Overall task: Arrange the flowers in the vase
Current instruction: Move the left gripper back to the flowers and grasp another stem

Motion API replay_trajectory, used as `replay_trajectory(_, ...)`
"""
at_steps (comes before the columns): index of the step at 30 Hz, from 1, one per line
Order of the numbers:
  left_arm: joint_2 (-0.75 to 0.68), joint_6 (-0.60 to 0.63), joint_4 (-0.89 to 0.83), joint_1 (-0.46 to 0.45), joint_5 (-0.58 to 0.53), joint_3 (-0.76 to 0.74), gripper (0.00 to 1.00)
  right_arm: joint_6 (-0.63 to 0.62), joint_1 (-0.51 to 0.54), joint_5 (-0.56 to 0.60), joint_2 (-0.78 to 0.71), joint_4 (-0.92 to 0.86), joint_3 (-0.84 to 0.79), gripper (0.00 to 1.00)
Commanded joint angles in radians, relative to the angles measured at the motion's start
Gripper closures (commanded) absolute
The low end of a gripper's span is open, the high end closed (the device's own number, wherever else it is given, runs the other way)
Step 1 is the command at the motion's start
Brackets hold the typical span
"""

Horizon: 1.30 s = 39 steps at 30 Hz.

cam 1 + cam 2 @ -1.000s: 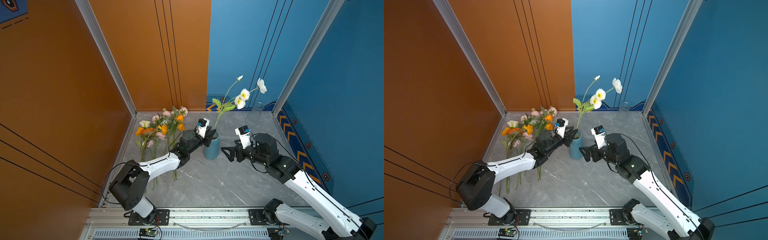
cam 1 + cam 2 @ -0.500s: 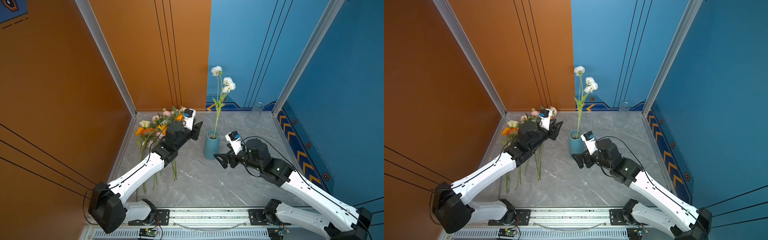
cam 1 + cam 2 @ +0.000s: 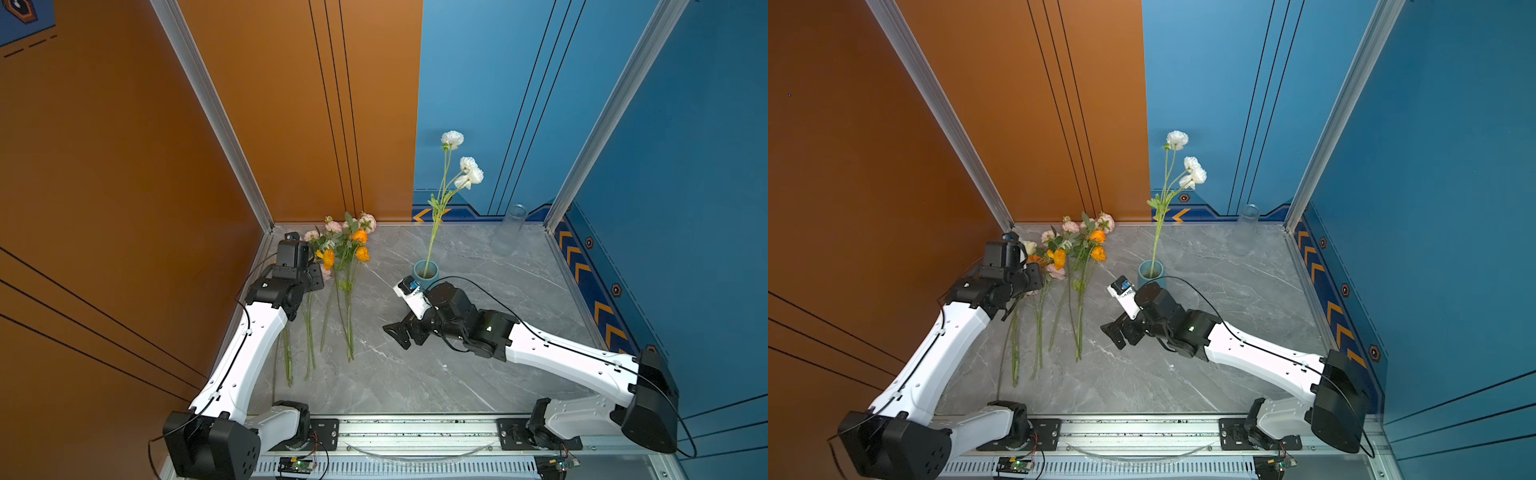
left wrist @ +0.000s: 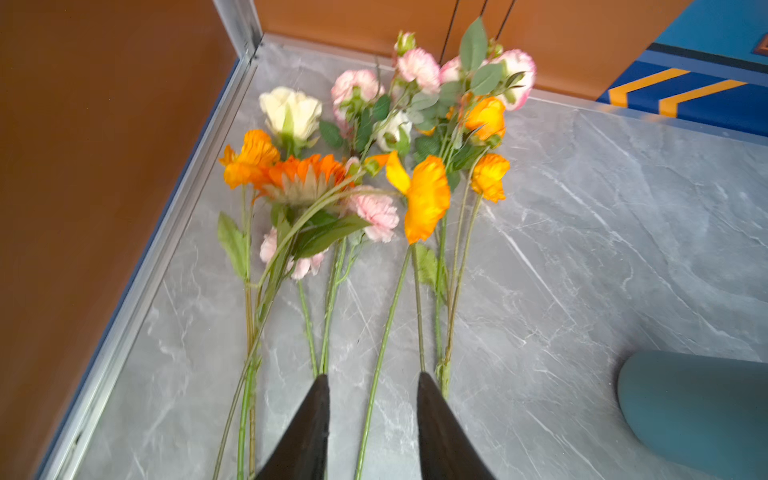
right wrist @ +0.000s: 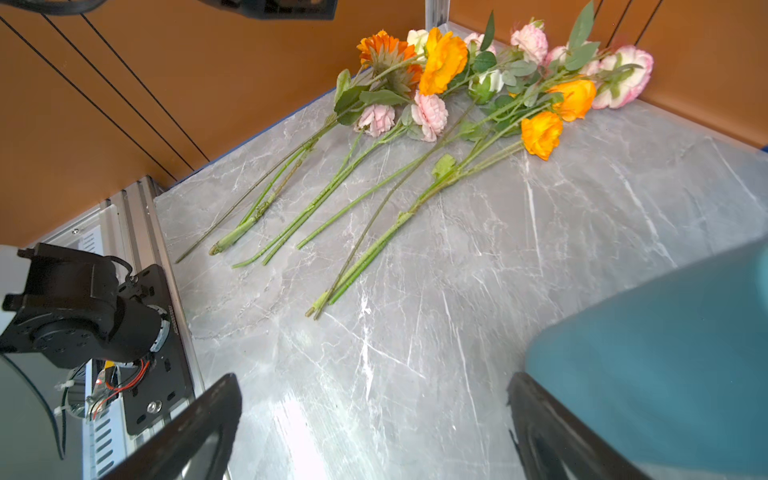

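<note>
The left arm (image 3: 249,353) runs forward along the orange wall (image 3: 124,166), elbow bent and wrist tipped down over the flowers (image 3: 345,253). They lie side by side on the table (image 3: 415,374), blooms toward the back corner. The left gripper (image 4: 372,380) sits over their stems with its jaws partly apart (in the wrist view one orange bloom's stem runs through the gap, not pinched). The right arm (image 3: 561,357) stretches in low. The right gripper (image 3: 401,334) is spread wide and empty, just beside the blue vase (image 3: 426,270), where a white-flowered stem (image 3: 440,199) stands upright.
</note>
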Motion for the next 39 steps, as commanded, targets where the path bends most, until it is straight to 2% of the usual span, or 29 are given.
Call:
replay_trajectory(1,0.017,-0.062,-0.061,-0.003,0.127,-0.051,0.66,-0.036,0.037,0.017,0.075,0.089,0.054,0.0)
replay_trajectory(3,0.064,-0.096,-0.01,-0.017,0.162,-0.083,0.69,-0.067,0.058,0.031,0.141,0.162,0.043,0.0)
replay_trajectory(6,0.11,-0.133,0.096,-0.049,0.138,-0.155,0.7,-0.095,0.081,0.037,0.215,0.281,-0.006,0.0)
replay_trajectory(9,0.159,-0.153,0.202,-0.077,0.091,-0.205,0.71,-0.079,0.094,0.046,0.229,0.368,-0.073,0.0)
replay_trajectory(12,0.232,-0.169,0.293,-0.097,0.089,-0.228,0.71,-0.119,0.111,0.069,0.212,0.499,-0.16,0.0)
replay_trajectory(15,0.321,-0.173,0.324,-0.116,0.058,-0.209,0.71,-0.147,0.113,0.096,0.211,0.452,-0.146,0.0)
replay_trajectory(18,0.381,-0.18,0.347,-0.121,0.018,-0.189,0.71,-0.151,0.107,0.099,0.214,0.486,-0.172,0.0)
replay_trajectory(30,0.514,-0.19,0.382,-0.128,0.007,-0.138,0.75,-0.151,0.073,0.056,0.198,0.526,-0.213,0.0)
replay_trajectory(36,0.541,-0.193,0.38,-0.13,-0.009,-0.139,0.79,-0.124,0.035,0.024,0.194,0.534,-0.224,0.0)
replay_trajectory(39,0.537,-0.184,0.38,-0.129,-0.006,-0.137,0.87,-0.116,0.027,0.012,0.192,0.542,-0.228,0.0)
